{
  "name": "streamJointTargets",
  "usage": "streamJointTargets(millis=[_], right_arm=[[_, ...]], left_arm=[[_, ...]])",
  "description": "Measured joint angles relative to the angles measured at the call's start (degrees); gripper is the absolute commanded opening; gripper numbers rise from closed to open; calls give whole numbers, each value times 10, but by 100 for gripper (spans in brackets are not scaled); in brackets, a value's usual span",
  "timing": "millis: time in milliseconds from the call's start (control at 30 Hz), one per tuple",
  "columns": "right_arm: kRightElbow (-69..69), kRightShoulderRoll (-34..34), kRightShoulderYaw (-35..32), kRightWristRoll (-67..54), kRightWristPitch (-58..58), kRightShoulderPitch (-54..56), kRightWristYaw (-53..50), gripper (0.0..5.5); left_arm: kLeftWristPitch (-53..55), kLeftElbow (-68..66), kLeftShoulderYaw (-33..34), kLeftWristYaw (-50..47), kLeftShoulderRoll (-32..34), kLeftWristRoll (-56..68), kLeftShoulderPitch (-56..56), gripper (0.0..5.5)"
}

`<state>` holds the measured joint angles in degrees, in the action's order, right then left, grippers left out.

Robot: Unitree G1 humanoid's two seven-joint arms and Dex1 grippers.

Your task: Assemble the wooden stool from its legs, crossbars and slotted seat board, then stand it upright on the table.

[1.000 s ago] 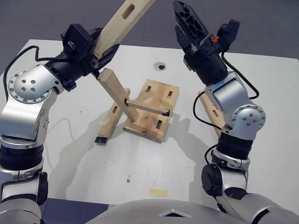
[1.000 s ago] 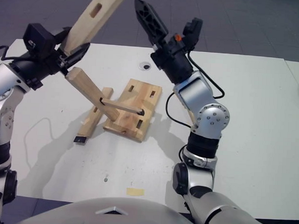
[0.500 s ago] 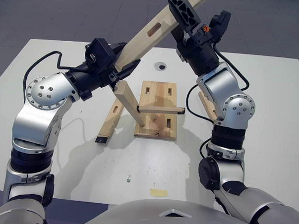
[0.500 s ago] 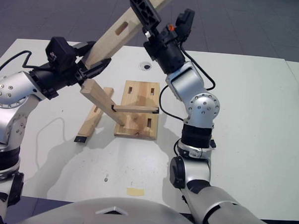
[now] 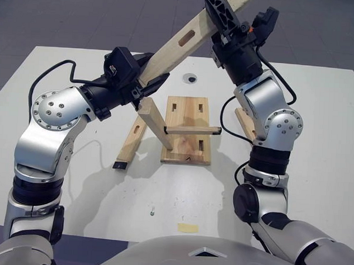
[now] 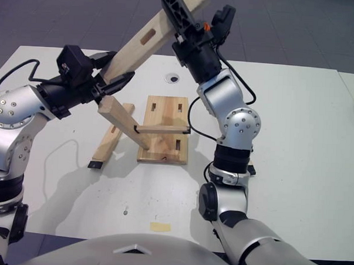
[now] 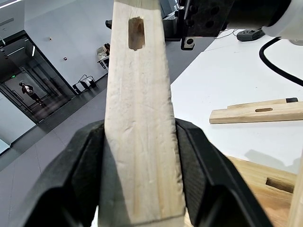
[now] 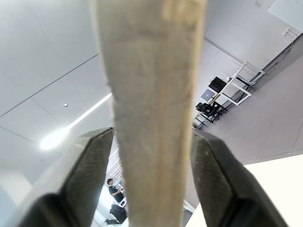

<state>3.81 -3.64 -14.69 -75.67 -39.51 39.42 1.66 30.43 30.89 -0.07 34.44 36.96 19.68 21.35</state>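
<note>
Here, the left fingers (image 7: 83, 179) and right fingers (image 8: 90, 175) both clamp one slanted leg (image 5: 181, 42), held up above the seat board (image 5: 188, 118). The seat board lies flat on the bench (image 5: 319, 115), with a crossbar (image 5: 192, 130) just over it.

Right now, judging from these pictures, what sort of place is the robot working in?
Probably an indoor robotics lab or workshop: a white table with a cable hole, grey floor around it, and, beyond the held leg, strip ceiling lights and a desk with a monitor.

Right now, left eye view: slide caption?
Left gripper and right gripper grip a raised leg; a second leg with a crossbar stands below, set into the seat board.
</note>
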Motion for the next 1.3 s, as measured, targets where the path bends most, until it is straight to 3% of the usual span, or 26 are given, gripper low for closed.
streamJointTargets(millis=[233, 467, 500, 733, 933, 1067, 1200, 1300], right_arm=[[15, 3, -3, 0, 3, -16, -4, 101], [26, 3, 2, 2, 10, -24, -8, 100], [28, 2, 2, 2, 12, -26, -9, 100], [36, -3, -7, 48, 68, -36, -40, 100], [12, 14, -51, 99, 131, -36, -66, 100], [6, 61, -83, 112, 133, -39, -65, 100], [1, 125, -117, 111, 110, -66, -52, 100], [-3, 160, -131, 112, 98, -85, -37, 100]], left_arm=[[-3, 7, -6, 0, 2, -14, 0, 203], [-4, 9, -9, 0, 2, -16, 1, 203], [-4, 9, -9, 1, 2, -16, 1, 240], [13, -6, 15, 0, 1, -2, 6, 347], [91, -10, 138, 2, 3, 137, 36, 441], [157, -27, 210, 25, 28, 260, 63, 509], [226, -43, 214, 121, 80, 365, 42, 540], [233, -46, 167, 199, 117, 365, 6, 540]])
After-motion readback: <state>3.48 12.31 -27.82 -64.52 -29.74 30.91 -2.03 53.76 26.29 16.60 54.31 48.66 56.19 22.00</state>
